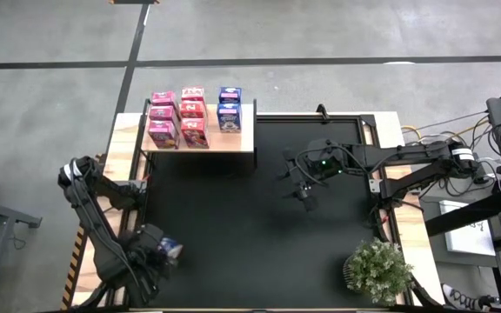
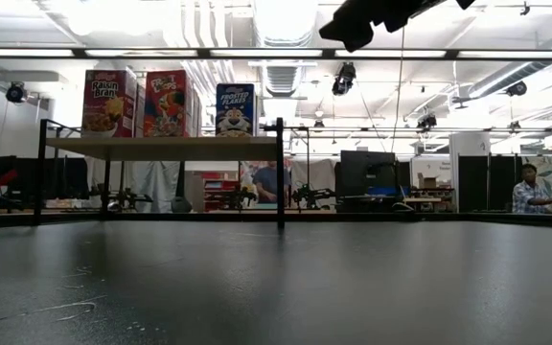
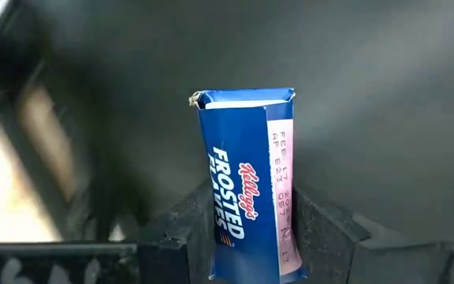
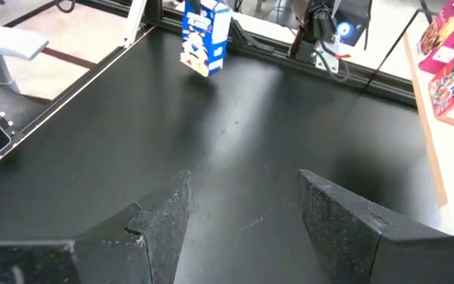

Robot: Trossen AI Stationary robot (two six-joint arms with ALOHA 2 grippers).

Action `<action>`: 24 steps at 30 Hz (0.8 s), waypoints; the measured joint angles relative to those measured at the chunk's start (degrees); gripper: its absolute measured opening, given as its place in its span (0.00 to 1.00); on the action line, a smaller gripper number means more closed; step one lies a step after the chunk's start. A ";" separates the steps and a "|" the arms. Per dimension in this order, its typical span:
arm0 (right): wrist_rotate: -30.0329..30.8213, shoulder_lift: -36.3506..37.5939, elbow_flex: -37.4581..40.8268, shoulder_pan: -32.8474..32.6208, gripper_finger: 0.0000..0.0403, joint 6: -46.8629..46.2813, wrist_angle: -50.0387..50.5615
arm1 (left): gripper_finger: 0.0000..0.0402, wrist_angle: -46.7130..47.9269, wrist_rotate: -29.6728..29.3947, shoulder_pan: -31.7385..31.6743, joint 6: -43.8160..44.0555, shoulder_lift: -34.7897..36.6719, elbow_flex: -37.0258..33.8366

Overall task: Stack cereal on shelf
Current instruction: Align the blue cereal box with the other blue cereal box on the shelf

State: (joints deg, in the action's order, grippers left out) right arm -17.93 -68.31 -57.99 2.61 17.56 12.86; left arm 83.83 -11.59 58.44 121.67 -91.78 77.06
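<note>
Blue Frosted Flakes cereal box (image 3: 249,185), upright

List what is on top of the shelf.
On the shelf: pink cereal boxes in two columns and blue boxes in a third. Anything under the stacks is covered.

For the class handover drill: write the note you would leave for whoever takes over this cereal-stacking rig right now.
Left tool: at the table's near left corner, a blue Frosted Flakes box upright between its fingers.
Right tool: open, empty, hovering over the mat right of centre.
Done: pink boxes and blue boxes already stand on the shelf at the far left.
Left: carry the held box to the shelf.
</note>
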 joint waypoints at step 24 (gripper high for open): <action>0.00 -0.02 4.06 0.02 0.54 -2.06 -2.66 | 0.33 -0.46 -21.77 -34.95 -105.72 0.13 25.20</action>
State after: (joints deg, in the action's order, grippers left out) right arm -17.93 -68.34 -53.93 2.63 15.50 10.20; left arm 83.37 -33.36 23.48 15.94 -91.66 102.26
